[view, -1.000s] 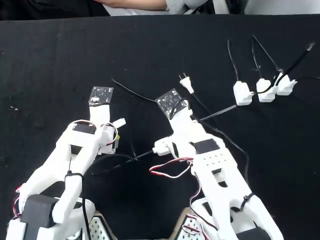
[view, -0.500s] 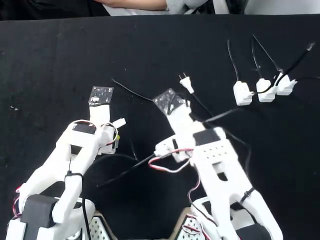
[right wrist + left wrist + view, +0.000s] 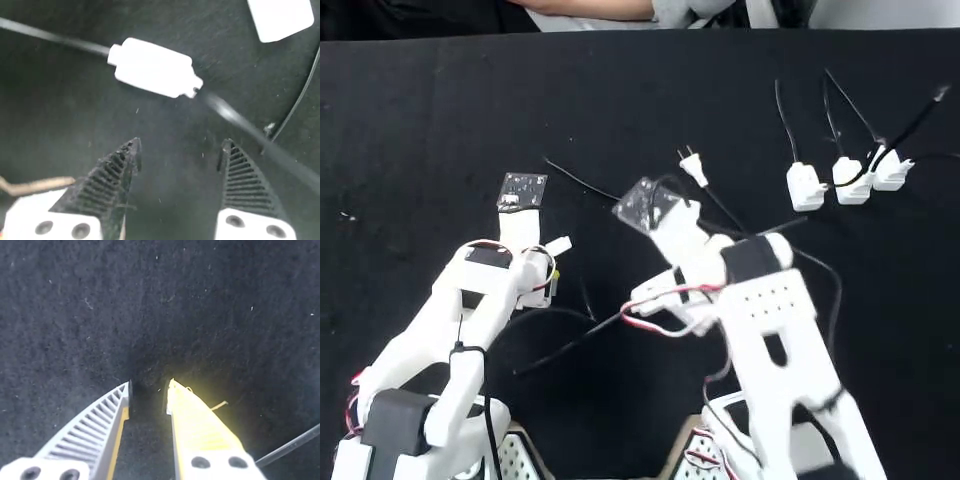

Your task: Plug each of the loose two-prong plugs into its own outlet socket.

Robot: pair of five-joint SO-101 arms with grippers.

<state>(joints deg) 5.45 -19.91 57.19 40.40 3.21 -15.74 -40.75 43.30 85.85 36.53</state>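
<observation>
Lying flat a little beyond mid-surface: one small white plug (image 3: 692,166), two prongs aimed at the far edge, thin black cord (image 3: 713,200) trailing back toward the near right. Loose, seated in nothing. Well apart, toward the far right corner: three white blocks in a short row, each wired toward the far edge. First socket (image 3: 805,186) slightly separate; middle socket (image 3: 851,181) and last socket (image 3: 892,170) just beside each other.

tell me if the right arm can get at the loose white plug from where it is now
Probably yes: the right tool is open, with the white plug lying farther off and another white piece with a cord nearer to it. A black cable crossing near one side might snag.
</observation>
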